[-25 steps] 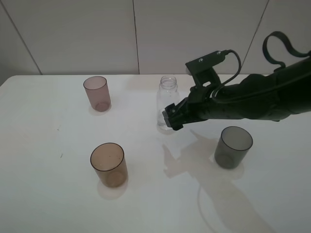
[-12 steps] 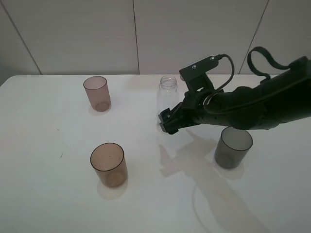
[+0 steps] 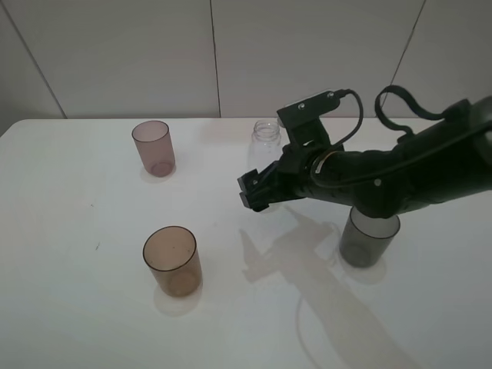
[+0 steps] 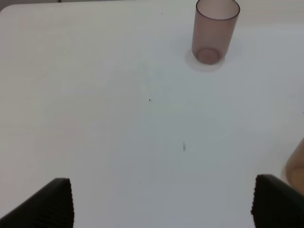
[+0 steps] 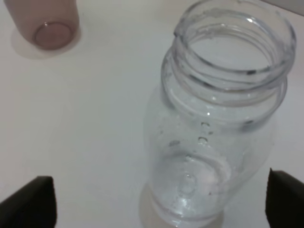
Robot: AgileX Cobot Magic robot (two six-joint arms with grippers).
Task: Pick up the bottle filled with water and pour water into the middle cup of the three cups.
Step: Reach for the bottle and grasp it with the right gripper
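The clear capless bottle point(image 3: 264, 146) stands upright on the white table point(image 3: 92, 223) at the back centre, with water in it. My right gripper point(image 3: 254, 192) is open, its fingers low in front of the bottle's base and hiding its lower part. In the right wrist view the bottle point(image 5: 216, 123) stands between the two spread fingertips point(image 5: 29, 205), untouched. The amber middle cup point(image 3: 173, 260) stands at the front left, the pink cup point(image 3: 152, 147) at the back left, and the grey cup point(image 3: 367, 237) on the right under my right arm. My left gripper point(image 4: 166, 204) is open over bare table.
The left wrist view shows the pink cup point(image 4: 214, 31) far ahead and a sliver of the amber cup point(image 4: 298, 164) at the frame edge. A tiled wall point(image 3: 231, 54) rises behind the table. The right arm's cable point(image 3: 400, 104) loops above it.
My right gripper has slid to the left and slightly toward the front across the bottle's base, staying open. The bottle and the three cups have not moved.
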